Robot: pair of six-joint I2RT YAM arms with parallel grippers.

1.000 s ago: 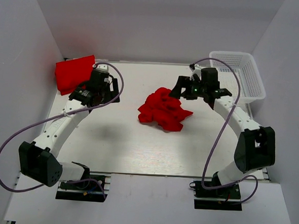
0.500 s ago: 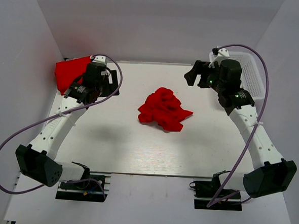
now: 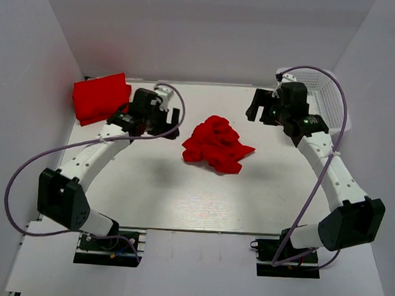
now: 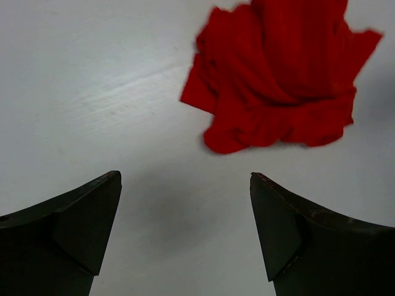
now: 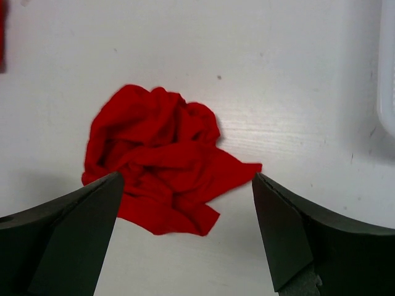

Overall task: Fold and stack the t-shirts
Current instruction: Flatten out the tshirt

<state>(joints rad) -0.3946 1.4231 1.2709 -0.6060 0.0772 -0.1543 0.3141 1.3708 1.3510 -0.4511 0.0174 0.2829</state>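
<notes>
A crumpled red t-shirt (image 3: pixel 216 144) lies in a heap at the middle of the table; it also shows in the left wrist view (image 4: pixel 281 80) and the right wrist view (image 5: pixel 162 157). A folded red t-shirt (image 3: pixel 98 98) rests at the back left corner. My left gripper (image 3: pixel 173 128) is open and empty, just left of the heap; in its wrist view (image 4: pixel 185 237) it hovers over bare table. My right gripper (image 3: pixel 255 108) is open and empty, above the table to the heap's back right; in its wrist view (image 5: pixel 185 237) the heap lies between the spread jaws.
A white mesh basket (image 3: pixel 324 102) stands at the back right, behind the right arm; its edge shows in the right wrist view (image 5: pixel 387 74). White walls close the table (image 3: pixel 181 194) at the back and both sides.
My left gripper has moved right, away from the folded shirt toward the crumpled heap. My right gripper pulled back from the heap toward the basket and rose.
</notes>
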